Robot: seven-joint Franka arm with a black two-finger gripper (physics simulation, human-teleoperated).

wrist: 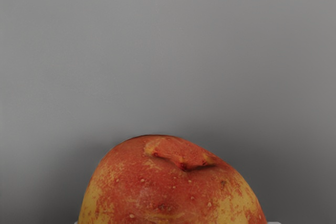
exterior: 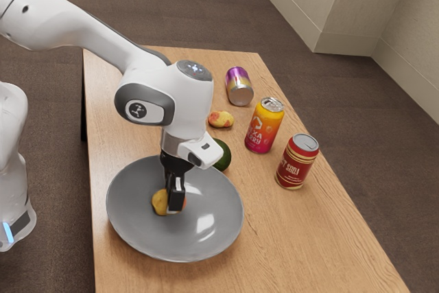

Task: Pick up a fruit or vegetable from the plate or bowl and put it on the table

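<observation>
My gripper points down into the grey plate, level with a yellow and red fruit that looks like a peach. Parts of this fruit show on both sides of the gripper, which hides its middle. In the wrist view the red-yellow fruit lies at the lower edge, close under my hand, against the grey plate surface. Whether the fruit is held or merely between the gripper's sides cannot be made out.
A dark green avocado is just beyond the plate, partly behind my hand. Another red-yellow fruit lies on the wooden table. An orange-pink can and a red soda can stand nearby; a purple can lies farther back.
</observation>
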